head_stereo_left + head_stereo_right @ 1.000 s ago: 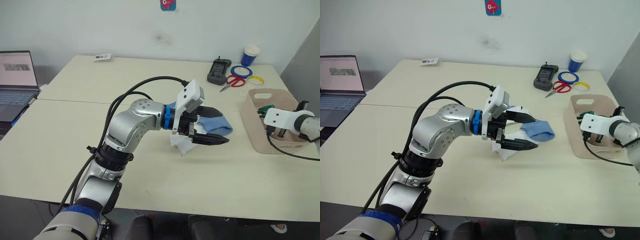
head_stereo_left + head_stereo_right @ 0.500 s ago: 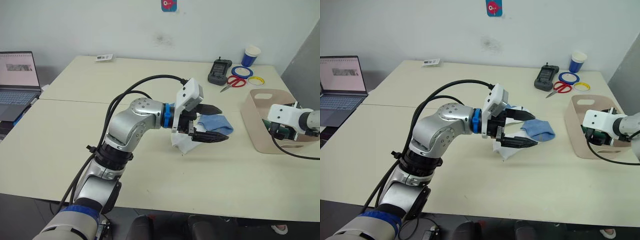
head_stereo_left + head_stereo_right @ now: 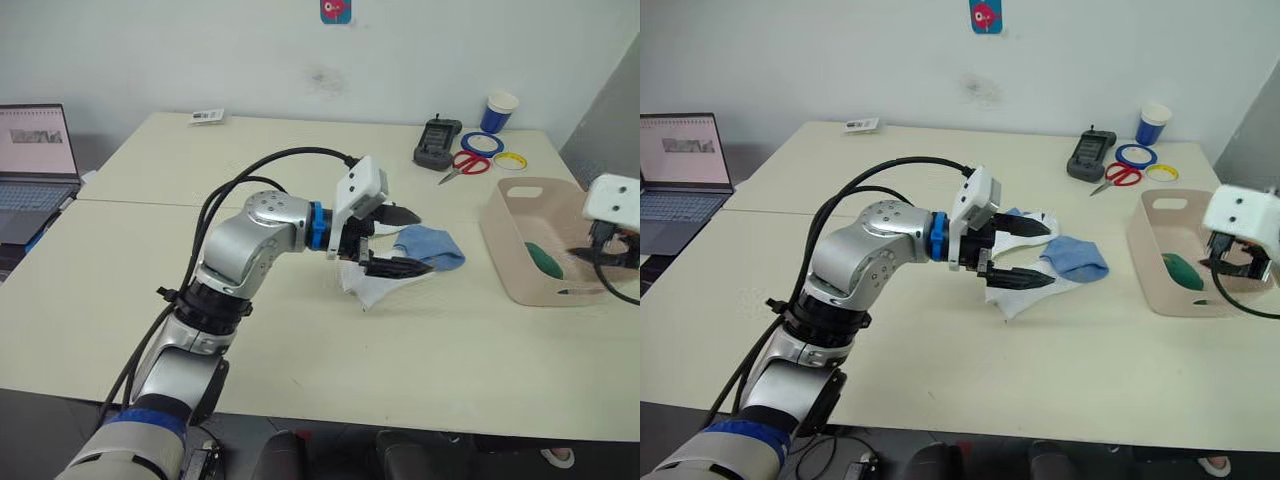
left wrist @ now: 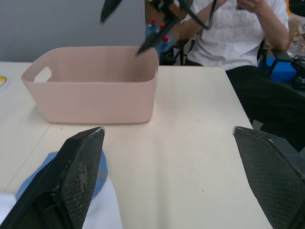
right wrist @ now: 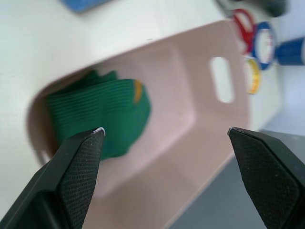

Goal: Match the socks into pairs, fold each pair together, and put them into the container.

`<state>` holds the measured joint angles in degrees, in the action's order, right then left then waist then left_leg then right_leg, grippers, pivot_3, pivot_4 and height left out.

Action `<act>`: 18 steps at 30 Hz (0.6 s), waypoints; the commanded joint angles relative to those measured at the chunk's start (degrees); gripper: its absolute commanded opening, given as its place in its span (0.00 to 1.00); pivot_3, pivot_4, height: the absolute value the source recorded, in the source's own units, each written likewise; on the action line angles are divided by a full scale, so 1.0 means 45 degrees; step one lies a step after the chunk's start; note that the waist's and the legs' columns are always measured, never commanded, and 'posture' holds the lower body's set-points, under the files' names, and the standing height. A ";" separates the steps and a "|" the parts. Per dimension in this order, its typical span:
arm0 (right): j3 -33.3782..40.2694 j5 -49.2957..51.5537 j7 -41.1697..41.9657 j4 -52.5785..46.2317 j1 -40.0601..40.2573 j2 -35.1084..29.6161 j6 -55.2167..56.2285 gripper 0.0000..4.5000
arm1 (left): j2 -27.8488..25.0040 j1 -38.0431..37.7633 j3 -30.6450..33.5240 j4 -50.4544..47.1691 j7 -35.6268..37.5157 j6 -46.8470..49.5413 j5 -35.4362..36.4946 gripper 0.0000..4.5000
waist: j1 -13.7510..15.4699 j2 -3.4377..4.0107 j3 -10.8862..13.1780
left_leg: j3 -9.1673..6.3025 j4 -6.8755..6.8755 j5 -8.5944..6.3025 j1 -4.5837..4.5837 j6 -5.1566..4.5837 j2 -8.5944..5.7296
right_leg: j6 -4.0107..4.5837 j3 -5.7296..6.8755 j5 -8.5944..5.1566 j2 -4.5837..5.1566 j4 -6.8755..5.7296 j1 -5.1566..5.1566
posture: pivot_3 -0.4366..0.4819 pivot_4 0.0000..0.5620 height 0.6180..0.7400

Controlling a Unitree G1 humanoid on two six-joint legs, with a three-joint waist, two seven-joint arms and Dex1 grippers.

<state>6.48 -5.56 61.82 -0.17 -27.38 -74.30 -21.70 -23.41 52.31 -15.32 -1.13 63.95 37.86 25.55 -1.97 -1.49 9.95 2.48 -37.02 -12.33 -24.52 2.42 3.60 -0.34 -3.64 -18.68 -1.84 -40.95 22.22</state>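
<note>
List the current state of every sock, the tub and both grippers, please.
Green pair: folded, lying inside the tub.
White-and-blue socks: unfolded, on the table.
Pink tub: upright, holding the green pair.
Left gripper: fingers open over the white-and-blue socks.
Right gripper: fingers open above the tub.

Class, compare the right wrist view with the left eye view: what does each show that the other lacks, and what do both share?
Right wrist view alone: the yellow mark on the folded green socks. Left eye view alone: the open left gripper over the white socks, and a laptop. Both: the pink tub, the green socks inside it, scissors and a blue cup.
</note>
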 commanded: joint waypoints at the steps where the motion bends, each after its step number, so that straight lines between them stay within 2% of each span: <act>1: 0.0809 0.0020 -0.1257 -0.0651 0.0063 0.0567 -0.0172 0.99 | -0.0657 -0.0222 0.0615 0.0037 0.0320 -0.0162 0.0055 1.00 | -0.0012 0.0000 0.0000 | 0.0001 -0.0001 0.0000 0.0000 0.0000 -0.0001 | -0.0003 -0.0002 -0.0002 0.0000 0.0001 -0.0001 | 0.48 0.27 0.87; 3: 0.1137 0.0284 -0.1878 -0.1212 -0.0051 0.1190 -0.0712 0.99 | -0.1291 -0.0503 0.0852 0.0127 0.0569 -0.0232 0.0059 1.00 | -0.0069 0.0001 0.0000 | 0.0004 0.0000 0.0000 0.0007 0.0001 -0.0001 | -0.0003 -0.0011 -0.0001 -0.0003 -0.0004 0.0000 | 0.48 0.27 0.87; 8: 0.2373 0.2711 -0.3856 -0.5294 -0.0292 0.5065 -0.2585 0.99 | -0.3308 -0.2297 0.2453 0.0097 0.0339 -0.0619 -0.0031 1.00 | -0.0295 0.0008 0.0002 | -0.0024 0.0019 0.0008 0.0022 0.0014 0.0016 | 0.0007 0.0001 0.0001 -0.0034 -0.0034 0.0008 | 0.48 0.27 0.87; 12: 0.2105 0.3812 -0.5085 -0.8532 0.1762 0.7580 -0.4153 0.99 | -0.4277 -0.4681 0.4023 -0.0997 -0.0251 -0.0445 0.0389 1.00 | -0.0167 0.0002 0.0002 | -0.0096 0.0027 0.0020 0.0009 0.0037 0.0044 | 0.0021 0.0059 -0.0006 -0.0030 -0.0026 -0.0009 | 0.48 0.27 0.87; 14: 0.2089 0.4123 -0.5600 -0.9418 0.2584 0.8293 -0.4734 0.99 | -0.4442 -0.5632 0.4430 -0.1503 -0.0464 -0.0353 0.0556 1.00 | 0.0011 -0.0001 0.0002 | -0.0096 0.0016 0.0020 -0.0015 0.0038 0.0040 | 0.0021 0.0080 -0.0006 0.0001 -0.0013 -0.0012 | 0.48 0.27 0.87; 16: 0.1591 0.4166 -0.5863 -1.0360 0.4044 0.8794 -0.4846 0.99 | -0.4763 -0.6847 0.4514 -0.1593 -0.0086 -0.0790 0.0428 1.00 | 0.0121 -0.0008 -0.0001 | -0.0078 0.0001 0.0021 -0.0047 0.0038 0.0002 | 0.0018 0.0100 -0.0006 0.0058 -0.0015 0.0001 | 0.48 0.27 0.87; 18: 0.1019 0.4208 -0.6286 -1.1056 0.5308 0.9325 -0.4890 0.99 | -0.5189 -0.7900 0.4123 -0.1310 0.0565 -0.2499 -0.0447 1.00 | 0.0127 -0.0051 -0.0029 | -0.0075 0.0003 0.0015 -0.0050 0.0029 -0.0022 | 0.0005 0.0126 -0.0014 0.0112 0.0011 -0.0017 | 0.48 0.27 0.87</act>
<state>11.86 12.71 35.14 -46.33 -4.97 -32.92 -43.54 -45.87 17.65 3.65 -6.18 64.39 31.50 25.27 -1.40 -1.71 9.82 2.12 -36.97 -12.27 -24.74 2.55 3.52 -0.33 -3.03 -18.77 -1.33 -40.86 22.12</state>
